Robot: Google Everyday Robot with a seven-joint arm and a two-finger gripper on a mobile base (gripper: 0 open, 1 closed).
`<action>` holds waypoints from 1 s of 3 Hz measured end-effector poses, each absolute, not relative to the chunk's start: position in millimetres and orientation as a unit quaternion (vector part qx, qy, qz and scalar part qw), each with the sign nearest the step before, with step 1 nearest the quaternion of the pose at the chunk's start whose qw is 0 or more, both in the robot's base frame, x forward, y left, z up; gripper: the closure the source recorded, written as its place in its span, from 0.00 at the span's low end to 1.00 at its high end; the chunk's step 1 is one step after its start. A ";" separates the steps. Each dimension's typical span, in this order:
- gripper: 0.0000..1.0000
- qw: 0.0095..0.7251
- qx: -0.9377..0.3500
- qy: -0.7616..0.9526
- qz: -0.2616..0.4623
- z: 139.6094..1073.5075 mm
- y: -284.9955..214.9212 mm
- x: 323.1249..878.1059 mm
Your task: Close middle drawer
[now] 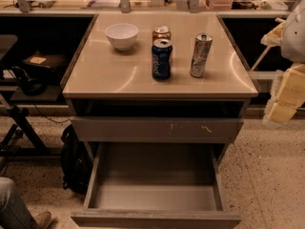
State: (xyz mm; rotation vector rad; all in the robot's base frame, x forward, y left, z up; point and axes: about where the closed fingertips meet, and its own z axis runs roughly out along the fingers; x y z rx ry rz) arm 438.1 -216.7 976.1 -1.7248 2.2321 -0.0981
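The middle drawer (pixel 155 194) is pulled far out of the cabinet toward me. Its smooth grey floor is empty and its plain front panel (pixel 156 219) lies at the bottom edge of the view. Above it, the drawer front with white scuff marks (pixel 157 130) stands out slightly from the cabinet. My gripper (pixel 286 97), pale yellow, hangs at the right edge of the view. It is well above the cabinet top, to the right of the cabinet and clear of both drawers, and holds nothing that I can see.
On the cabinet top (pixel 105 75) stand a white bowl (pixel 122 35), a blue can (pixel 161 59), a silver can (pixel 200 55) and an orange can (pixel 161 33). A black bag (pixel 74 161) sits left of the cabinet. A person's leg (pixel 16 211) is at the bottom left.
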 end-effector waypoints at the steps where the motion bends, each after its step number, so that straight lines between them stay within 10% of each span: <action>1: 0.00 0.159 -0.603 0.781 -0.034 976.1 -216.7 438.1; 3: 0.00 0.212 -0.625 0.751 -0.010 946.1 -208.7 391.7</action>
